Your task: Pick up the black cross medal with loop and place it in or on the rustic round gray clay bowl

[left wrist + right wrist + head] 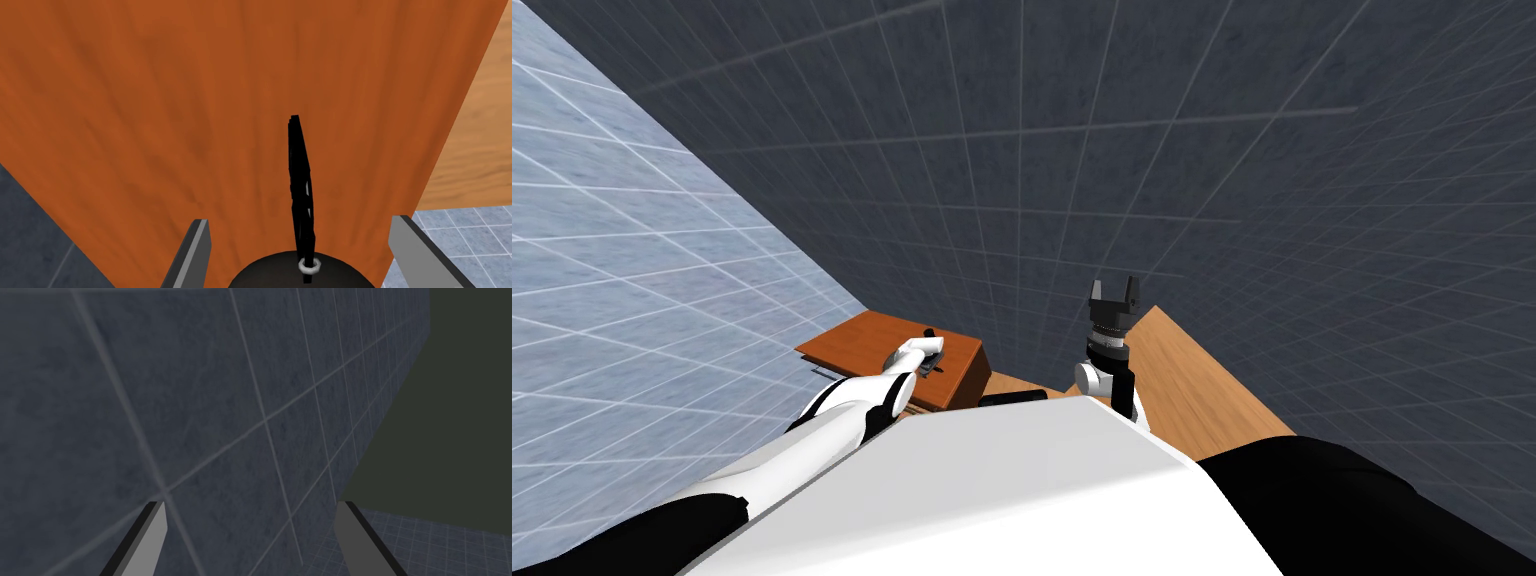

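My left gripper (299,219) hangs over the reddish-brown wooden top (150,125) with its jaws spread wide, holding nothing. The black cross medal (301,185) sits between my fingers (197,250), roughly midway and touching neither. From the jaws it lies dead ahead at twelve o'clock. I see it edge-on, as a thin dark blade whose long axis runs straight away from my palm, along the line of my fingers. Its small pale loop (308,265) is at the near end, over the edge of the dark round clay bowl. I cannot tell whether the medal stands on its edge or leans.

From my head, the wooden top (862,345) is at about ten o'clock, and my left gripper (932,352) is over its near corner. My right gripper (1114,290) is raised at about one o'clock, well apart from the medal. Its jaws (250,503) are also wide and empty.

So the left arm is the one for this. As I judge it, the flat faces of the medal turn toward my two fingers, so closing straight in should pinch it across its thin side. The risk is that so thin a piece slips or twists if my fingers meet it unevenly.
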Tool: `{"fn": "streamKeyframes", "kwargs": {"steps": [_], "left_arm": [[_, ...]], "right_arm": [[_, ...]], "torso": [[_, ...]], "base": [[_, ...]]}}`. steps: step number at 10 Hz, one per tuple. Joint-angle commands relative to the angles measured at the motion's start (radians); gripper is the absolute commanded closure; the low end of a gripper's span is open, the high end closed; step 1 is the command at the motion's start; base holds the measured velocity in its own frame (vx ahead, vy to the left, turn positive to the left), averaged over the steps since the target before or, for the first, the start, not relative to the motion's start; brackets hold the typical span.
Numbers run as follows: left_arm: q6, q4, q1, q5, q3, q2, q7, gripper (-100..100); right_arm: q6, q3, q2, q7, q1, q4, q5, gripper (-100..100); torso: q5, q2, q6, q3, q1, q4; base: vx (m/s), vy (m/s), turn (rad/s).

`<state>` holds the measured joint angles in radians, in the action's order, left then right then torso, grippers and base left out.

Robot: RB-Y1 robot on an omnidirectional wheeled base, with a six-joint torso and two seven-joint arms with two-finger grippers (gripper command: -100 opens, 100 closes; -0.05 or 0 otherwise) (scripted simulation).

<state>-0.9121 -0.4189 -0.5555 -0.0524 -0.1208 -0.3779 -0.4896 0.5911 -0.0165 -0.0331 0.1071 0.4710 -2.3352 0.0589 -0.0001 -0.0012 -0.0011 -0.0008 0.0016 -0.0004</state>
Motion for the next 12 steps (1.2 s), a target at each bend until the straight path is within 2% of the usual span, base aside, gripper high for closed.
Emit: {"fn": "streamKeyframes", "kwargs": {"steps": [1, 3, 4, 5, 6, 8, 9, 10, 12], "left_arm": [[-0.016, 0.03, -0.015, -0.001, -0.003, -0.011, -0.007, -100], [-0.026, 0.008, -0.006, -0.001, -0.003, -0.009, -0.006, -100], [-0.025, 0.012, -0.007, -0.001, -0.003, -0.009, -0.006, 0], [0.003, 0.023, 0.01, 0.003, 0.003, 0.0, 0.006, -100], [0.003, 0.023, 0.01, 0.003, 0.003, 0.0, 0.006, -100], [0.039, 0.038, 0.031, 0.008, 0.01, 0.012, 0.022, -100], [0.038, 0.057, 0.015, 0.006, 0.008, 0.007, 0.015, -100], [0.046, 0.061, 0.015, 0.006, 0.008, 0.008, 0.016, 100], [0.043, 0.062, 0.016, 0.007, 0.008, 0.007, 0.016, 100]], "right_arm": [[0.0, 0.0, 0.0, 0.0, 0.0, 0.0, 0.0, 0], [0.0, 0.0, 0.0, 0.0, 0.0, 0.0, 0.0, 0], [0.0, 0.0, 0.0, 0.0, 0.0, 0.0, 0.0, 0], [0.0, 0.0, 0.0, 0.0, 0.0, 0.0, 0.0, 0], [0.0, 0.0, 0.0, 0.0, 0.0, 0.0, 0.0, 0], [0.0, 0.0, 0.0, 0.0, 0.0, 0.0, 0.0, 0], [0.0, 0.0, 0.0, 0.0, 0.0, 0.0, 0.0, 0], [0.0, 0.0, 0.0, 0.0, 0.0, 0.0, 0.0, 0], [0.0, 0.0, 0.0, 0.0, 0.0, 0.0, 0.0, 0]], "torso": [[0.0, 0.0, 0.0, 0.0, 0.0, 0.0], [0.0, 0.001, 0.0, 0.001, -0.001, 0.0], [0.0, 0.002, 0.0, 0.001, -0.001, 0.0], [0.0, 0.003, 0.0, 0.001, -0.001, 0.001], [0.0, 0.001, 0.0, 0.001, 0.0, 0.0], [0.0, 0.001, 0.0, 0.0, 0.001, 0.0], [0.0, 0.0, 0.0, 0.0, 0.001, 0.0], [0.0, 0.001, 0.0, 0.0, 0.0, 0.0], [0.001, 0.001, 0.002, 0.001, 0.0, 0.001]], "base": [[0.036, 0.013, -0.009], [0.012, 0.003, 0.0], [0.0, 0.0, 0.0], [0.036, 0.023, -0.021], [0.037, 0.027, -0.009], [0.041, 0.031, -0.015], [0.025, 0.015, -0.005], [0.0, 0.0, 0.0], [-0.001, 0.001, 0.01]]}}
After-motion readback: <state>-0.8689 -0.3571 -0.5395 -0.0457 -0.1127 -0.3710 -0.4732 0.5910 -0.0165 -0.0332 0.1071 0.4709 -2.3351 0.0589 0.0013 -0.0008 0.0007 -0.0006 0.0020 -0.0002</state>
